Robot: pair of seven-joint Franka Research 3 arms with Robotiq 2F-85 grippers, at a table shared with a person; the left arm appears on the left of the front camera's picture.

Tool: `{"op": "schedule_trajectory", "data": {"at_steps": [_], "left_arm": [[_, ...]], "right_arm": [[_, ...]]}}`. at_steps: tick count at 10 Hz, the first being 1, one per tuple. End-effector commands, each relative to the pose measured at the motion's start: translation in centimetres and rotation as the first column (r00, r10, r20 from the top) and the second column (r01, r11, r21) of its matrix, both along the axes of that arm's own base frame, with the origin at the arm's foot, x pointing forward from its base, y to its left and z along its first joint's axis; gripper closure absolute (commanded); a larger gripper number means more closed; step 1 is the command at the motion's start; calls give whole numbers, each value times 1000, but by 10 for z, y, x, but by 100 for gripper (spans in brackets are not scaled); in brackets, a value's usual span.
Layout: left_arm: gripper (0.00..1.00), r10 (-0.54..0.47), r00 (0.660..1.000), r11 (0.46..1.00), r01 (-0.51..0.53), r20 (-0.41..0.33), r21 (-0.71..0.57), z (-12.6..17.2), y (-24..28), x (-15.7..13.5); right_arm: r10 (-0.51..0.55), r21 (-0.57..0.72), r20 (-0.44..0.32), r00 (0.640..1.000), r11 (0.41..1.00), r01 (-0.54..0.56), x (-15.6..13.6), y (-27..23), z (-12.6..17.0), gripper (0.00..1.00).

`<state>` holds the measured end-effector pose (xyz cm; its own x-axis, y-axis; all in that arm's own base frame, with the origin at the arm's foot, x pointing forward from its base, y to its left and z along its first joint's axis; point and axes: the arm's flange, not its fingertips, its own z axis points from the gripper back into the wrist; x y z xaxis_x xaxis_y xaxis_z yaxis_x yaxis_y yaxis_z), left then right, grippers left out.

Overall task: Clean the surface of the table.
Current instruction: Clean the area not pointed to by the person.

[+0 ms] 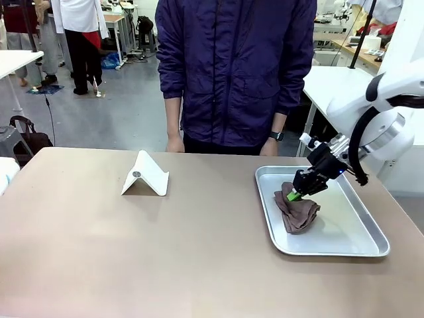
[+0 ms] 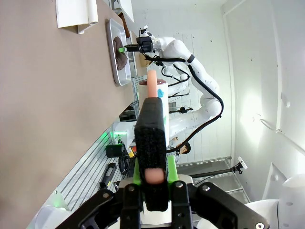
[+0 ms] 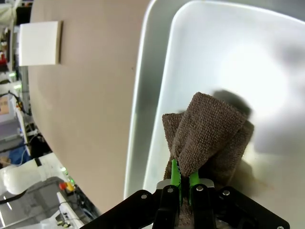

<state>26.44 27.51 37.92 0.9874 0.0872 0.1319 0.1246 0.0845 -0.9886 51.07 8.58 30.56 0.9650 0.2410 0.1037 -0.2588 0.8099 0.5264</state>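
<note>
Clearly the job stands at its wiping step: cleaning the tray. The right tool [image 1: 299, 193] reaches down into the metal tray [image 1: 358, 249] at the right end of the tabletop [image 1: 132, 252]. Its green-padded jaws pinch a fold of the brown cloth [image 1: 299, 215], and the right wrist view shows the terry pile bunched between them. Most of the cloth rests on the tray floor, so I judge it gripped but not lifted clear. The left tool [image 2: 151, 102] is held off the tabletop, jaws closed on a dark object with peach-coloured parts.

The broad taupe tabletop carries the tray and a white folded stand [image 1: 146, 175] toward its far edge, well apart from the tray. A person [image 1: 235, 66] stands at the far side.

Next, I judge, the cloth must stay in the tray and keep wiping its floor. No brand, label or writing is readable; a dark dot on the stand is too small to tell.
</note>
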Motion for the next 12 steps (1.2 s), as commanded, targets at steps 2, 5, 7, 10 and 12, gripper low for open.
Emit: {"op": "schedule_trajectory", "data": {"at_steps": [2, 5, 7, 10, 12], "left_arm": [[78, 20, 1000, 1000, -20, -7, -7, 5, -3, 0], [78, 20, 1000, 1000, -20, -7, -7, 5, -3, 0], [78, 20, 1000, 1000, -20, -7, -7, 5, -3, 0], [78, 20, 1000, 1000, -20, -7, -7, 5, -3, 0], [78, 20, 1000, 1000, -20, -7, -7, 5, -3, 0]], "right_arm": [[-30, -10, 18, 999, 999, 31, 17, 22, -7, 93], [-117, -8, 77, 990, 993, 118, 28, 10, -8, 93], [-208, -18, 131, 969, 977, 212, 34, -10, -8, 93], [-232, -11, 89, 969, 972, 234, 29, -42, -8, 93], [-231, -32, 70, 970, 972, 234, 19, -62, -9, 93]]}}
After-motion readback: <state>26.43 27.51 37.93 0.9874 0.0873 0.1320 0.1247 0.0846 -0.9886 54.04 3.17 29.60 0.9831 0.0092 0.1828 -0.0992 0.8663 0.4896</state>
